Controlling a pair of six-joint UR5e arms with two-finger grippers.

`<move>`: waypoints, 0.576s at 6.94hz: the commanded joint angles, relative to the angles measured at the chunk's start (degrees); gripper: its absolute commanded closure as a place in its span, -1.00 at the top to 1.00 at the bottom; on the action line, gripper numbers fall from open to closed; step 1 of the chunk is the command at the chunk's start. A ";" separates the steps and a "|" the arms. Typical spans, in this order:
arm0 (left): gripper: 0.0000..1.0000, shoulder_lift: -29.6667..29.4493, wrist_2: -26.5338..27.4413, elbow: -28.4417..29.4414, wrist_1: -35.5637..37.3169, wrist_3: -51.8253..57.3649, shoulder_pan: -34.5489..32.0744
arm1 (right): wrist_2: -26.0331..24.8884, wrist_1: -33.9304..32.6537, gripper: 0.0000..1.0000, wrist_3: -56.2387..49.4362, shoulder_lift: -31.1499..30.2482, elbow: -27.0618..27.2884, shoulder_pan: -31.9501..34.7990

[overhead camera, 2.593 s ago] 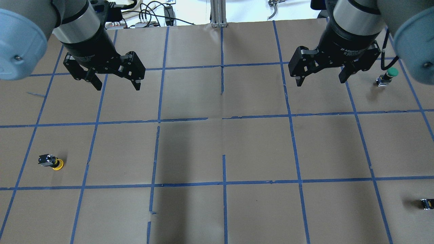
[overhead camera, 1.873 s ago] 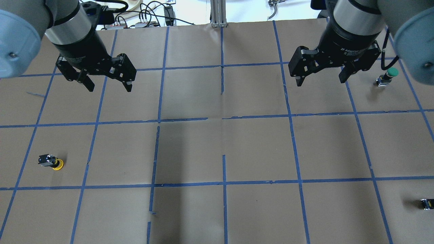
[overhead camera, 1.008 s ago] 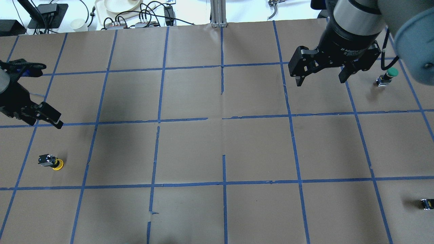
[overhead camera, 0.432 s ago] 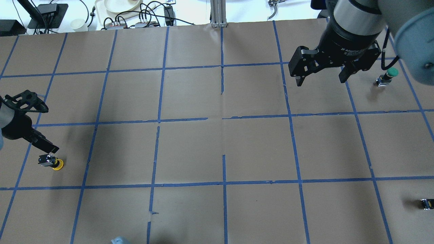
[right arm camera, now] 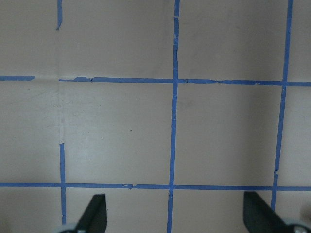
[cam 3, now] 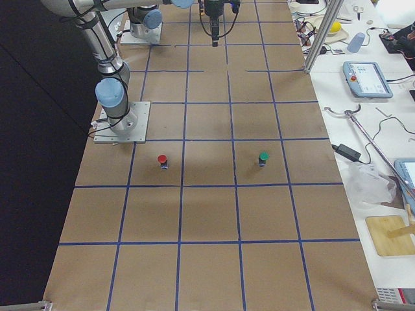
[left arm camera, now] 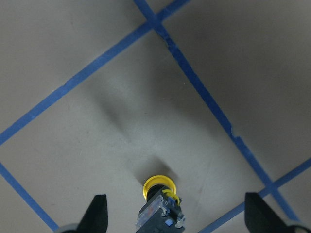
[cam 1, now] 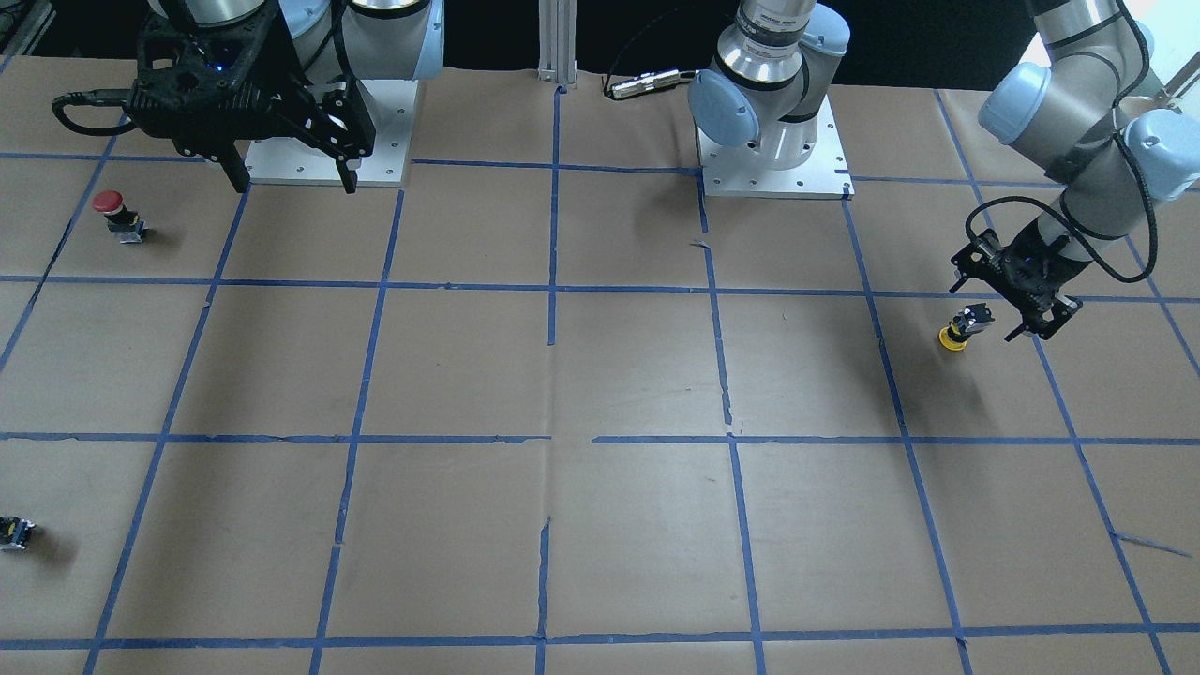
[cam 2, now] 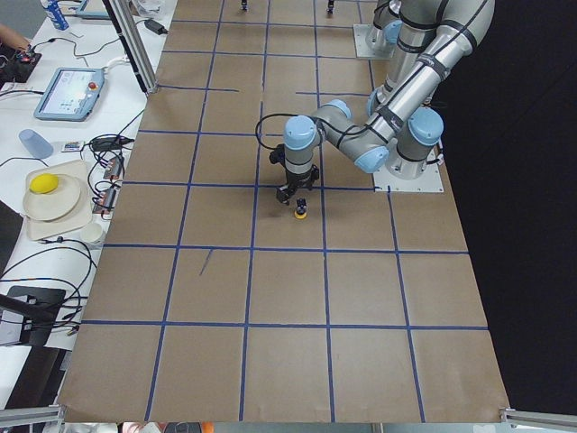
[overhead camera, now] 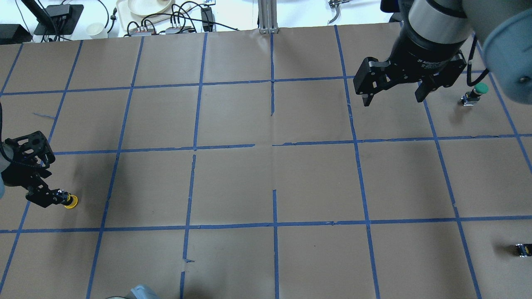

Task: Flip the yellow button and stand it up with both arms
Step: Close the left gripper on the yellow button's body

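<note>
The yellow button (left arm camera: 159,206) stands upside down on the brown paper, yellow cap pointing away from the left wrist camera. It also shows at the near left in the overhead view (overhead camera: 70,202) and in the front-facing view (cam 1: 958,332). My left gripper (left arm camera: 177,216) is open and low over the table, its fingers above the button's black body without touching it. It also shows in the overhead view (overhead camera: 50,197) and the front-facing view (cam 1: 996,321). My right gripper (overhead camera: 392,99) is open and empty, held high over the far right of the table.
A green-capped button (overhead camera: 478,90) stands at the far right, just beyond the right gripper. A red-capped button (cam 1: 112,210) stands near the right arm's base. A small black-and-yellow part (overhead camera: 523,249) lies at the near right edge. Blue tape divides the paper into squares.
The left arm has swung from the far left of the table back to the near left and come down, open, above the yellow button. The right arm and the button have not moved.
</note>
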 commanded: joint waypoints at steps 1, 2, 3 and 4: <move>0.97 -3.37 0.21 0.64 1.90 10.56 0.61 | 0.00 -0.04 0.98 0.00 0.08 0.03 0.00; 0.87 -4.08 0.22 0.47 5.31 11.63 0.61 | 0.00 -0.04 0.98 0.00 0.08 -0.06 0.00; 0.80 -4.09 0.30 -0.14 5.34 13.30 0.61 | 0.00 -0.04 0.99 0.00 0.17 -0.06 0.00; 0.63 -4.00 3.78 -0.15 5.78 13.66 0.61 | -0.09 0.05 0.99 -0.09 0.17 0.03 0.00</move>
